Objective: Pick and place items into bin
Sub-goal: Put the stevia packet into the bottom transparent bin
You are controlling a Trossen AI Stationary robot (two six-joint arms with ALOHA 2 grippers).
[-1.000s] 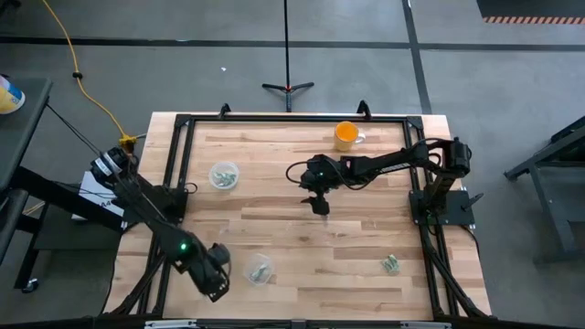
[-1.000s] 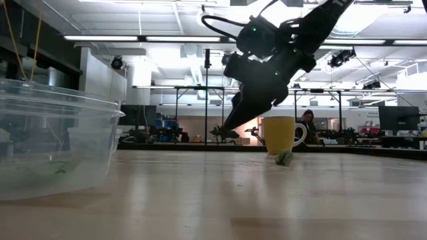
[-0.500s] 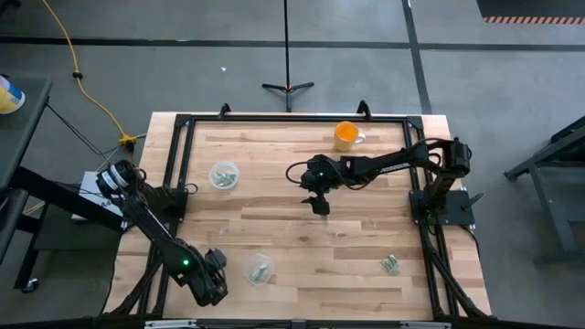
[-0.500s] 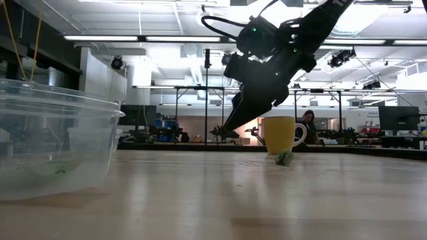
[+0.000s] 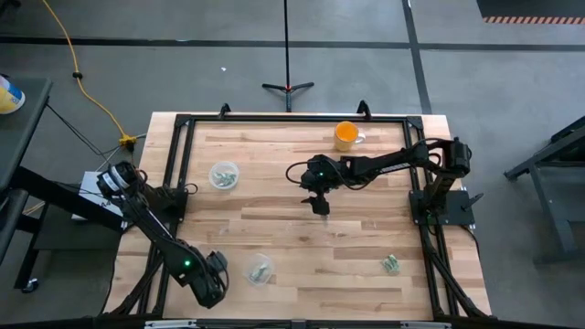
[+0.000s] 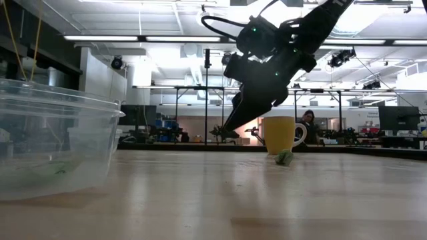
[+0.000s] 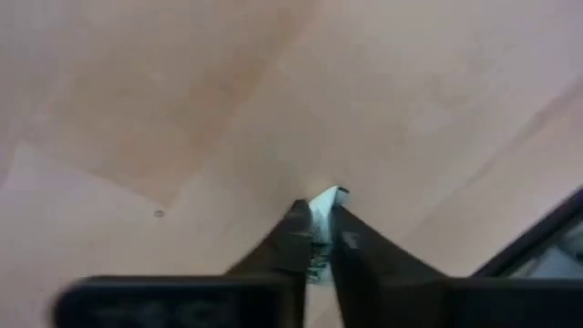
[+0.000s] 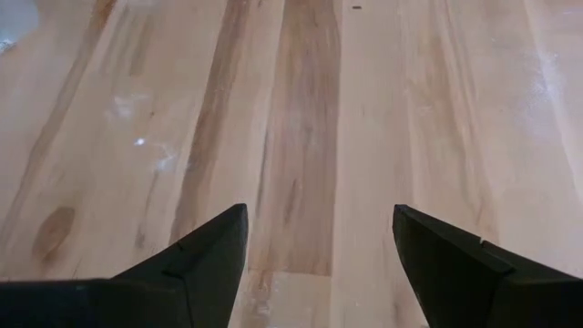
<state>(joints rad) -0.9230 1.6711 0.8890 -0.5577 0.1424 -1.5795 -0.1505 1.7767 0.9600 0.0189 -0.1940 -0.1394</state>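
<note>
My left gripper (image 5: 210,281) is near the table's near left corner, left of a clear bin (image 5: 259,270) that holds greenish pieces. It is shut on a tiny silvery piece (image 7: 326,202). One more silvery green piece (image 5: 391,264) lies on the wood near the near right corner; it also shows in the low view (image 6: 285,158). My right gripper (image 5: 320,206) hangs open and empty above the middle of the table, its fingers (image 8: 205,251) wide apart over bare wood. In the low view the bin (image 6: 53,133) stands close on the left. My left gripper pinches the tiny silvery piece between its two fingers (image 7: 293,228); the piece's end (image 7: 330,194) sticks out past their tips. The fingers point down toward the wood. Whether the piece touches the table I cannot tell.
A second clear bin (image 5: 224,175) with pieces in it stands at the far left. An orange mug (image 5: 345,135) stands at the far edge, right of the middle. A black frame (image 5: 178,164) runs along the table's edges. Bare wood lies between the arms.
My left arm has shifted a little toward the table's left and near edges, away from the near bin, and is still moving. My right arm has not moved.
</note>
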